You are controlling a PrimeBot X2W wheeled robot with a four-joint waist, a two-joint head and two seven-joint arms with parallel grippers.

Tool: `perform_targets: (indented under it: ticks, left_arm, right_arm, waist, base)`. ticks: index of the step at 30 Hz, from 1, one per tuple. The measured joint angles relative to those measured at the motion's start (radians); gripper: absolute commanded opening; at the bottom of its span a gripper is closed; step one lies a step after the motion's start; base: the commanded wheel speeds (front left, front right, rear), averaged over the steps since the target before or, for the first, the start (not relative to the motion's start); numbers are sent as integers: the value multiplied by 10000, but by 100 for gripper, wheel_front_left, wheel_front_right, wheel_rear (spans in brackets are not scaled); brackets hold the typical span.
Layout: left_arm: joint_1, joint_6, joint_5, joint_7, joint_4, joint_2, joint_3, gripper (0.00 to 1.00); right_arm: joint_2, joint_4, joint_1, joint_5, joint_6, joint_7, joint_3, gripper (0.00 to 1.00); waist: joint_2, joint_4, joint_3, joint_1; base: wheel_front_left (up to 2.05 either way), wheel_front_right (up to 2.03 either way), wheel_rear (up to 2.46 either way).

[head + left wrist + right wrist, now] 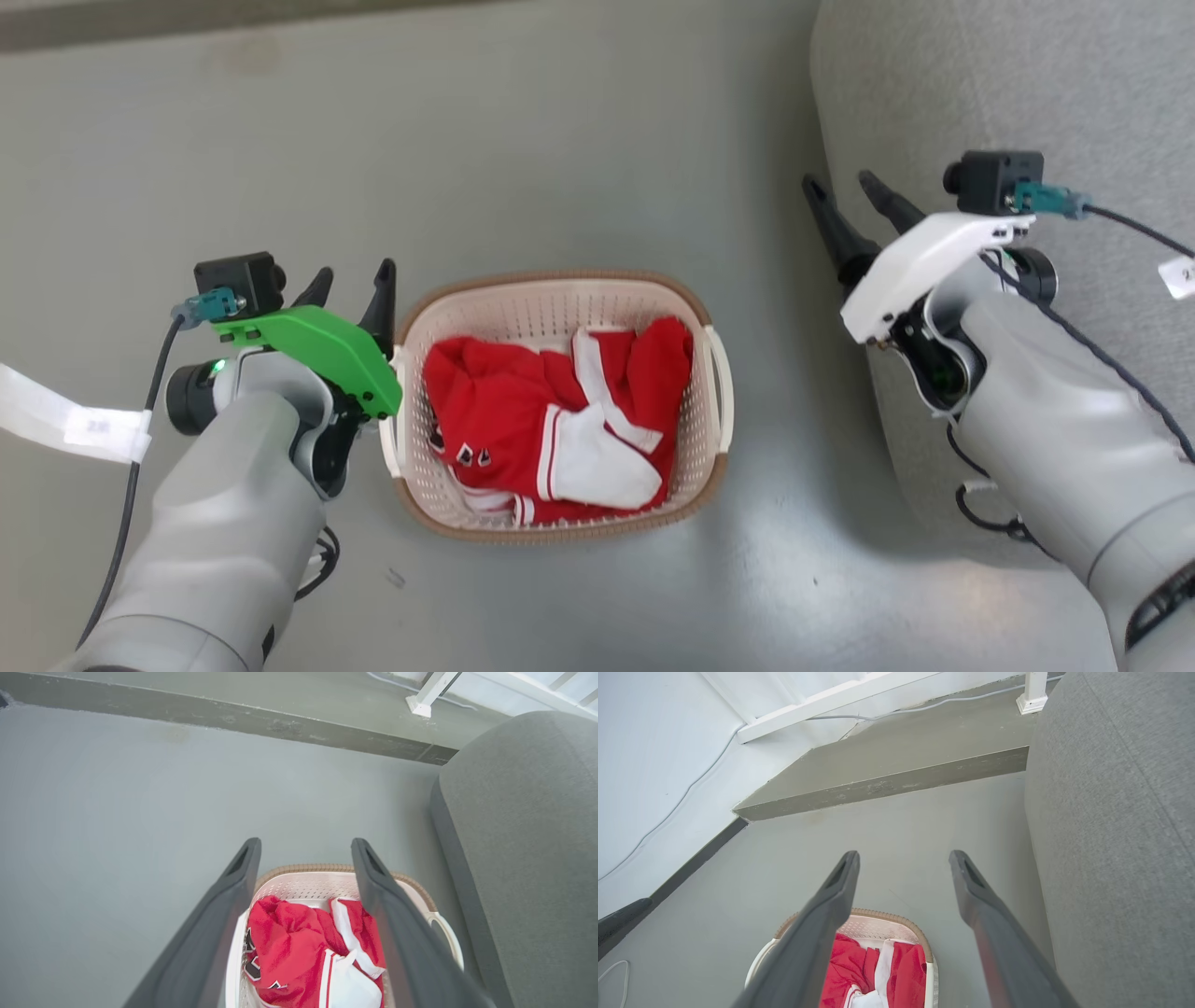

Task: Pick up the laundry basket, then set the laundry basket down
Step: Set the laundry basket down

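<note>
The laundry basket (551,303), cream-white perforated plastic with a brown rim, stands on the grey floor and holds red and white clothes (551,425). My left gripper (353,280) is open just beside the basket's left handle (390,411), fingers apart and holding nothing. In the left wrist view the open left gripper (306,847) hangs above the laundry basket (303,884). My right gripper (845,187) is open, up and to the right of the basket, well clear of its right handle (724,392). From the right wrist, the open right gripper (903,858) looks down on the laundry basket (878,926).
A grey upholstered sofa (1008,84) stands right of the basket, under my right arm. A raised concrete step (896,784) runs across the far side, with a white wall (644,765) and a white furniture leg (423,700) beyond. Open floor (560,140) lies ahead.
</note>
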Motion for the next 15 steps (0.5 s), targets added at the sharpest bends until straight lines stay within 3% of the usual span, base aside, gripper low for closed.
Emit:
perform_targets:
  ticks: [11,15]
  left_arm:
    - [1116,19,775,0,-1593,370,1131,100]
    - [1665,150,940,0,-2203,385,1578,100]
  right_arm:
    - [-102,-1394,1462,-1160,-198,-15,-1170,100]
    - [-159,-2010,1953,-1643,-420,-15,-1641,100]
  waist:
    - [0,87,-1410,0]
    - [0,102,-1913,0]
  base:
    - [0,0,0]
    - [0,0,0]
